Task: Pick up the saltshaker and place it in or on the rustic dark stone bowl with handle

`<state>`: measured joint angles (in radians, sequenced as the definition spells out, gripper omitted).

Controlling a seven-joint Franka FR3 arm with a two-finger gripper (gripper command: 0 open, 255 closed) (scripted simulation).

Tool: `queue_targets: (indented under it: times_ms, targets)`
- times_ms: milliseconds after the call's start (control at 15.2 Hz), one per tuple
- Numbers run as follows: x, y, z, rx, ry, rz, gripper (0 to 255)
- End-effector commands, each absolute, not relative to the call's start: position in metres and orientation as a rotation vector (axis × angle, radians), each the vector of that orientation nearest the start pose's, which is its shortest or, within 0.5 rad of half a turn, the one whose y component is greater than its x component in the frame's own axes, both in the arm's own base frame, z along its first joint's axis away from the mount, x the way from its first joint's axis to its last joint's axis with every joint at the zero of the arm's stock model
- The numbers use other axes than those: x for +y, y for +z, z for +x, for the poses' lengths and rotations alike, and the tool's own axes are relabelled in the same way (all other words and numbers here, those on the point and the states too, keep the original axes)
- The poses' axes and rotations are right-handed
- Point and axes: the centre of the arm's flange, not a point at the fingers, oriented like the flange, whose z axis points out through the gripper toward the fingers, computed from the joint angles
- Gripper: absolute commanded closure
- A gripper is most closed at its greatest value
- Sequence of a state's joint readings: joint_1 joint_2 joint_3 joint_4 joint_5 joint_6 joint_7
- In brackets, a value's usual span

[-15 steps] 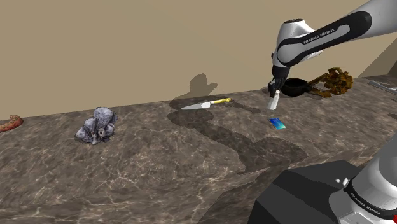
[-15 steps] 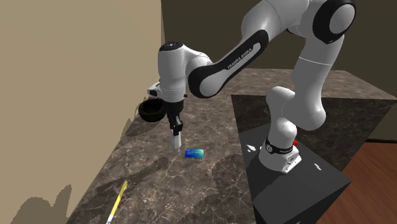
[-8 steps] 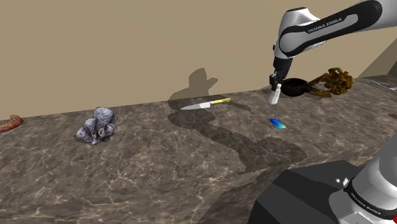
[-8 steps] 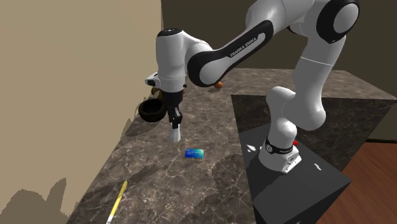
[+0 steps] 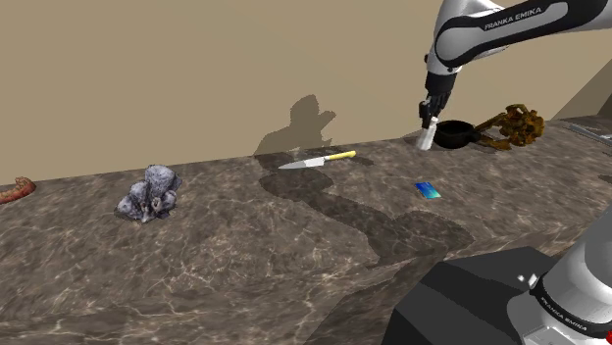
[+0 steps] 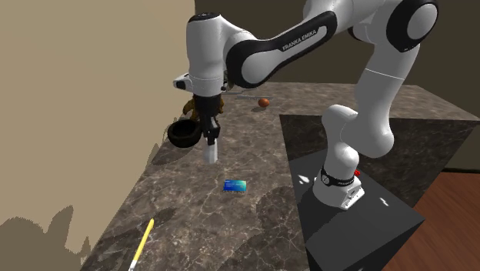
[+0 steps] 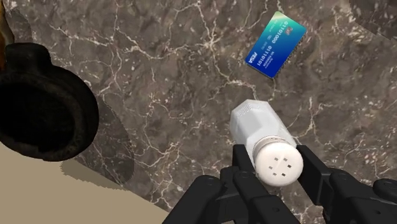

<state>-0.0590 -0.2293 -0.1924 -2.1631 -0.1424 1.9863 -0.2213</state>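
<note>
My gripper (image 7: pixel 275 167) is shut on the saltshaker (image 7: pixel 264 138), a small white shaker with a perforated cap, held clear above the dark marble counter. In the shoulder view the saltshaker (image 5: pixel 426 135) hangs under the gripper (image 5: pixel 429 115), just to the left of the dark stone bowl (image 5: pixel 453 133). The second exterior view shows the saltshaker (image 6: pixel 211 152) below the gripper (image 6: pixel 209 136), to the right of the dark stone bowl (image 6: pixel 185 134) by the wall. In the wrist view the bowl (image 7: pixel 39 112) lies off to one side of the fingers.
A blue card (image 5: pixel 427 190) lies on the counter near the shaker. A yellow-handled knife (image 5: pixel 316 160) rests by the wall, a grey lumpy object (image 5: pixel 149 193) further left. A brown gnarled object (image 5: pixel 512 125) sits beside the bowl. The black stand (image 6: pixel 354 192) is near.
The gripper has risen with the saltshaker and shifted toward the bowl and the wall. The bowl, card and knife have stayed put.
</note>
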Motion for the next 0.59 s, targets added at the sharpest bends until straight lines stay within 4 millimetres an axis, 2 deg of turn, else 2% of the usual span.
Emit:
queue_targets:
  times_ms: [0,396,528]
  targets:
    - [-0.135,0.506,0.472,-0.045,-0.044,-3.238,255]
    - [-0.135,0.536,0.472,-0.045,-0.044,-3.238,255]
    - [-0.161,0.539,0.475,-0.045,-0.044,-3.238,255]
